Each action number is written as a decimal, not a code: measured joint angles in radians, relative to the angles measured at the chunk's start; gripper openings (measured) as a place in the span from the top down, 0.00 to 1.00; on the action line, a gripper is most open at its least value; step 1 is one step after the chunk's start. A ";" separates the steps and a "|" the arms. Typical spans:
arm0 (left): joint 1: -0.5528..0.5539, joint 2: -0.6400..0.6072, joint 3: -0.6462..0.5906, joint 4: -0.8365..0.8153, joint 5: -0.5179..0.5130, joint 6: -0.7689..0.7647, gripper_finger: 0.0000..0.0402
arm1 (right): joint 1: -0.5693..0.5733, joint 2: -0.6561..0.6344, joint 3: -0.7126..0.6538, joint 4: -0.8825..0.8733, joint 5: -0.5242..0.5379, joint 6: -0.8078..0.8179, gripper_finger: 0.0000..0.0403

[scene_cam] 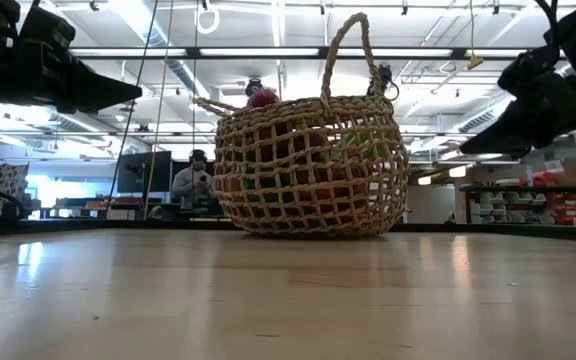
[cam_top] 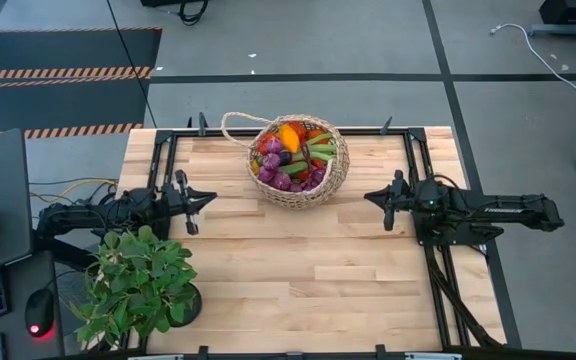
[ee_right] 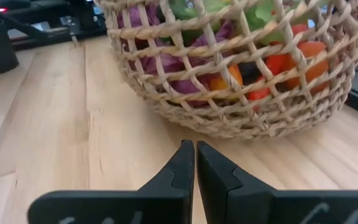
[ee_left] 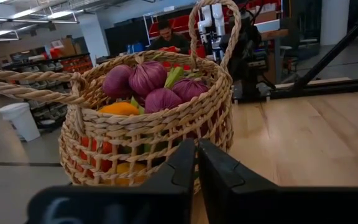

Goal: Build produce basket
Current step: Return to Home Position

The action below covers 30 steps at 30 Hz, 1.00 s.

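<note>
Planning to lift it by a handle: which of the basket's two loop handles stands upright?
The handle nearer the right arm stands upright; the other handle droops outward, toward the left arm.

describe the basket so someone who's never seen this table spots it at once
On the wooden table, look midway along the edge opposite the leafy potted plant, just beyond the left gripper and right gripper. The basket is round tan open-weave straw with loop handles, heaped with colourful produce, not leaves.
</note>
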 joint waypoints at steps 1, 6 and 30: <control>0.000 0.000 0.000 0.000 0.000 0.000 0.94 | 0.000 0.001 0.000 -0.003 -0.001 0.002 0.94; 0.000 0.000 0.000 0.001 0.000 0.000 0.95 | 0.000 0.000 0.000 -0.002 -0.020 0.002 0.94; 0.000 0.000 0.000 0.002 0.001 -0.001 0.93 | 0.000 0.000 0.000 -0.002 -0.024 0.003 0.94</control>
